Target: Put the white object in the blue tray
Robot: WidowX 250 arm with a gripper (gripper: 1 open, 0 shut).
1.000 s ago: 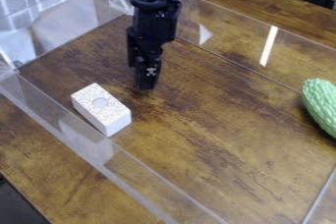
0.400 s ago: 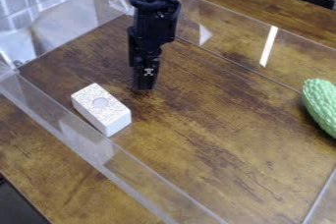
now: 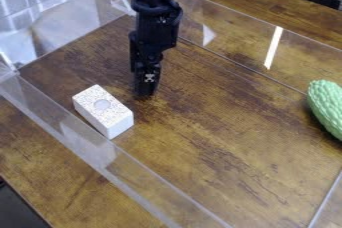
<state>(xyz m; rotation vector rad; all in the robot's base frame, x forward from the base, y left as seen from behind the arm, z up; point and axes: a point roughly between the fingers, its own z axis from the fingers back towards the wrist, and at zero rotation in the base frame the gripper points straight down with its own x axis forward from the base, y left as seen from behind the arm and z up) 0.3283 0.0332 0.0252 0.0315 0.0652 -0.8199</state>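
Observation:
The white object (image 3: 103, 110), a small brick-shaped block with a speckled top and a faint round mark, lies on the wooden table at the left. My black gripper (image 3: 143, 85) hangs point-down just above the table, a short way up and to the right of the block and not touching it. I see it edge-on with nothing in its jaws, and they stand open. The blue tray is out of view.
A green bumpy oval object (image 3: 326, 107) lies at the right edge. Clear plastic walls (image 3: 80, 17) enclose the wooden tabletop (image 3: 221, 142), with a low clear edge along the front left. A grey tiled wall stands at the back left.
The arm has edged very slightly to the left. The white block and the green object have not moved.

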